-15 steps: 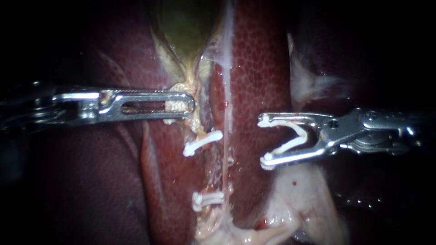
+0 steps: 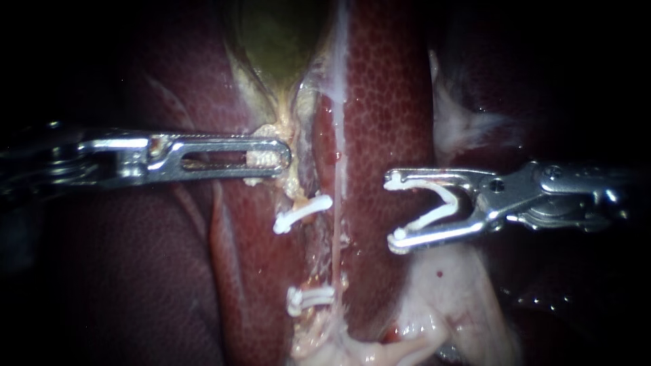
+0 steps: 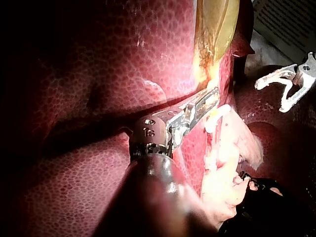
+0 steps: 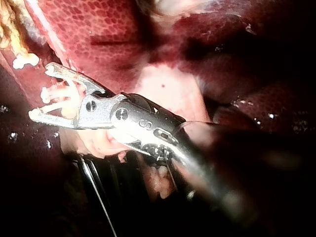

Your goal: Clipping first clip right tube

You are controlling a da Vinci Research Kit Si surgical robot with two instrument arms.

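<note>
The right instrument's jaws [image 2: 395,210] stand wide apart with a white loaded clip [image 2: 434,207] seated between them, one leg of its open V lying against each jaw. Their tips point left and hang over the liver [image 2: 386,102], just right of the right tube [image 2: 336,203] and not touching it. That tube is a thin pale strand running from far to near down the middle of the field, bare of clips along the stretch facing the jaws.

The left instrument's jaws [image 2: 278,159] are clamped together on pale tissue [image 2: 261,160] at the narrow end of the gallbladder [image 2: 278,34]; a scrap of it shows through the slot in the jaw.

Just left of the right tube, a yellowish strand carries three closed white clips: an upper clip [image 2: 303,212] just nearer than the left instrument's tip, and a lower pair side by side nearer again. A pale sheet of fat [image 2: 447,291] lies near and right, under the right instrument's shaft.
</note>
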